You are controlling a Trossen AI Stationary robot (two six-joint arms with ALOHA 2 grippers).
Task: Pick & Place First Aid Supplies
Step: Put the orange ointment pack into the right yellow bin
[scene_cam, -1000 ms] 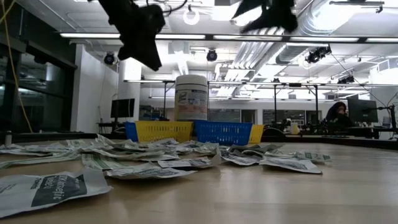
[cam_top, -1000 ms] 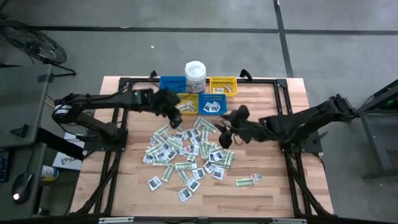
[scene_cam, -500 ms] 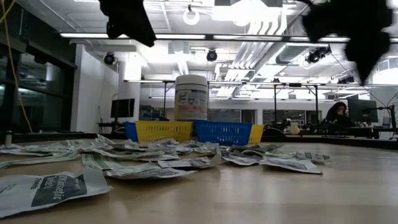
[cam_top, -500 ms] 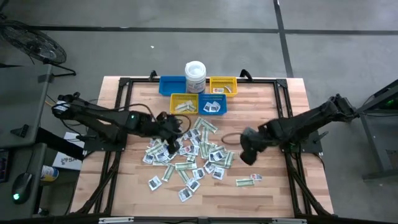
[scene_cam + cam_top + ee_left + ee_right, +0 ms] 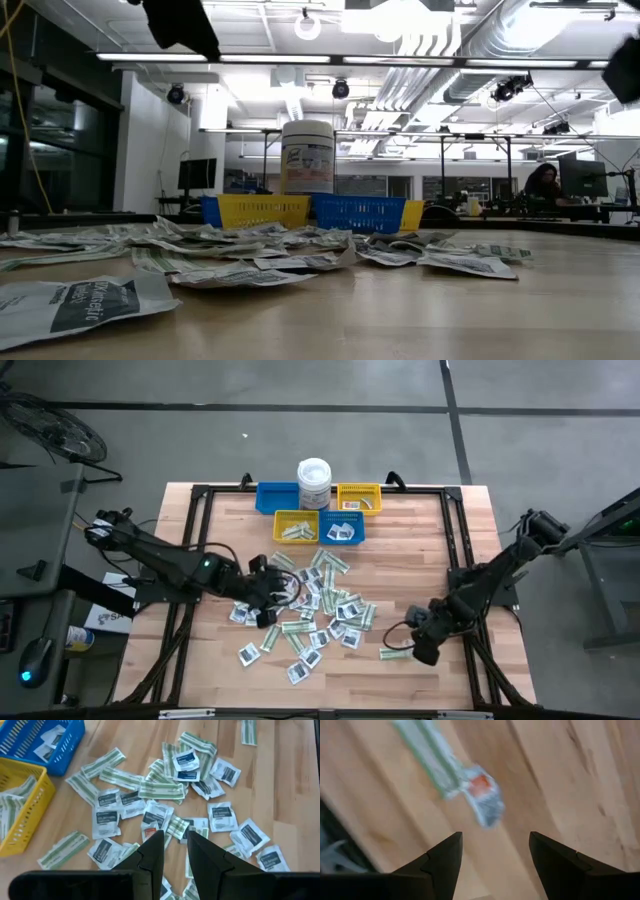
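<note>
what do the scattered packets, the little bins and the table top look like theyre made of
Packets: thin matte paper, judging by their creases and curled edges; a lining can't be told.
Yellow bin and blue bin: moulded plastic, probably, given the open lattice walls and saturated colour.
Table top: wood, butcher-block style, with visible strips and grain and a low sheen.

Packets (image 5: 305,605) scattered mid-table, left tool (image 5: 268,592) over them

Your packets (image 5: 305,605) lie scattered mid-table (image 5: 440,520); behind them sit four bins (image 5: 318,512) with the tub (image 5: 314,481) between the rear pair; the left gripper (image 5: 262,592) hangs over the heap's left edge; the right gripper (image 5: 420,643) — just beside a lone strip (image 5: 397,651), right of the heap.
</note>
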